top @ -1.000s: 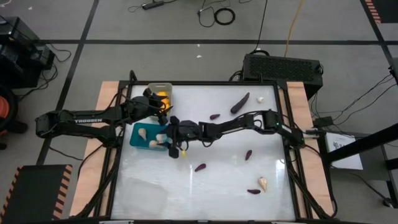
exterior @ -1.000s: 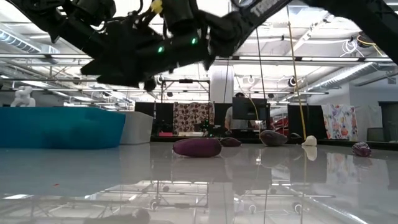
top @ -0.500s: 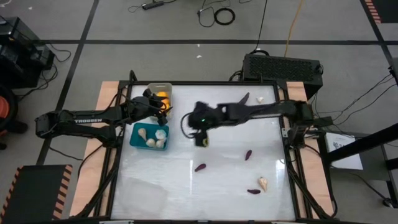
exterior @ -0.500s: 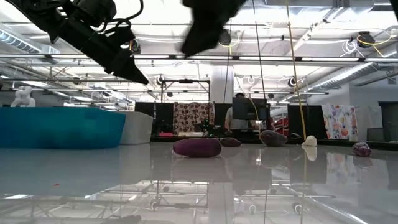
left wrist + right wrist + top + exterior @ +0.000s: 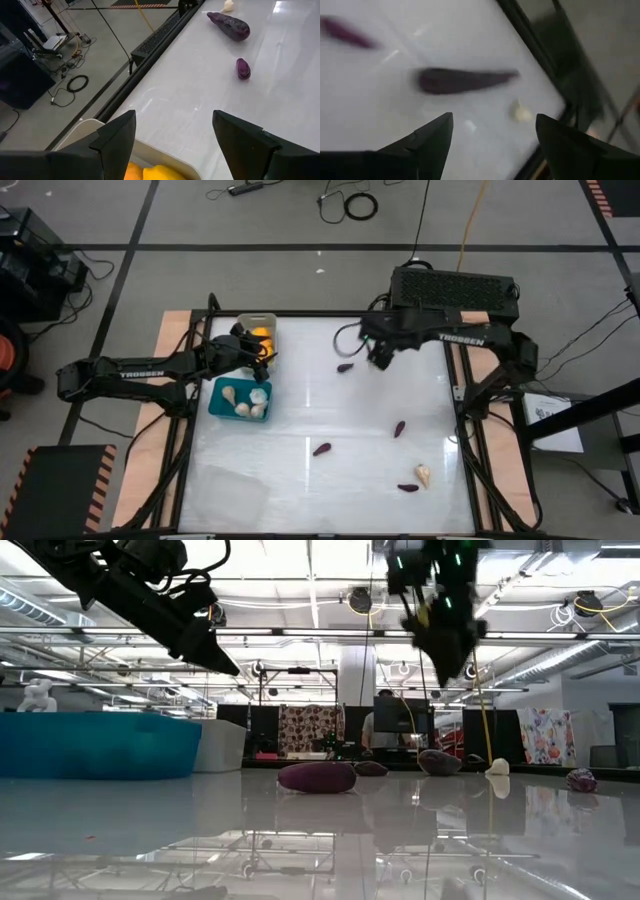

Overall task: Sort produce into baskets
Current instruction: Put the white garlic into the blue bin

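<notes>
since the earlier frame the right gripper (image 5: 381, 360) has swung away from the teal plastic rectangular basket (image 5: 240, 398) to the far side of the glossy white counter (image 5: 300, 480), fingers spread and empty above the large, smooth dark purple eggplant (image 5: 462, 80), the small white garlic bulb beyond it likely its next pick. beside that teal basket, the left gripper (image 5: 262, 352) hovers open and empty over the light grey basket (image 5: 258, 323) of rounded yellow-orange fruits (image 5: 150, 173).
</notes>
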You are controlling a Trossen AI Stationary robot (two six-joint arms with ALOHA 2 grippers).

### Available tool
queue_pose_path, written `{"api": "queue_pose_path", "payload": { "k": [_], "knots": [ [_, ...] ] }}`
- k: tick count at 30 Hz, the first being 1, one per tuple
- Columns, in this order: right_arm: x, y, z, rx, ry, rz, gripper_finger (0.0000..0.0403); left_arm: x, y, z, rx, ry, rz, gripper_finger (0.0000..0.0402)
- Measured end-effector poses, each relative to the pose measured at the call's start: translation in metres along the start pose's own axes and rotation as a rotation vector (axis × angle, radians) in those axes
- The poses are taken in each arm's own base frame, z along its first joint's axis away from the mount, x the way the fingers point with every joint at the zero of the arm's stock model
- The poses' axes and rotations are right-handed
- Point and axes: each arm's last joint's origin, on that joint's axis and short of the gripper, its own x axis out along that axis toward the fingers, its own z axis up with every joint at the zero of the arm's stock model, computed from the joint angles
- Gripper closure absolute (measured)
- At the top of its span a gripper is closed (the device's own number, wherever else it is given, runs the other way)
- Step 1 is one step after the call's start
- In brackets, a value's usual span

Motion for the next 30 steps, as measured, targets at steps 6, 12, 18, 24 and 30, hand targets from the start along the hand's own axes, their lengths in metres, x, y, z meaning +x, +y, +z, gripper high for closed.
{"api": "queue_pose_path", "payload": {
  "k": [6,12,18,24,30],
  "knots": [
    [0.077,-0.048,-0.019,0.167,0.151,-0.018,0.0127,0.0,0.0,0.0,0.0,0.0,0.0,0.013],
    [0.118,-0.076,-0.031,0.158,0.214,0.112,0.0127,0.0,0.0,0.0,-0.005,-0.001,0.0,0.013],
    [0.128,-0.099,-0.033,0.213,0.215,0.1,0.0127,0.0,0.0,0.001,-0.024,-0.007,0.0,0.013],
    [0.141,-0.111,-0.037,0.23,0.248,0.162,0.0127,0.0,0.0,0.001,-0.025,-0.007,0.0,0.013],
    [0.164,-0.112,-0.04,0.219,0.323,0.225,0.0127,0.0,0.0,0.0,-0.024,-0.005,0.0,0.013]
  ]
}}
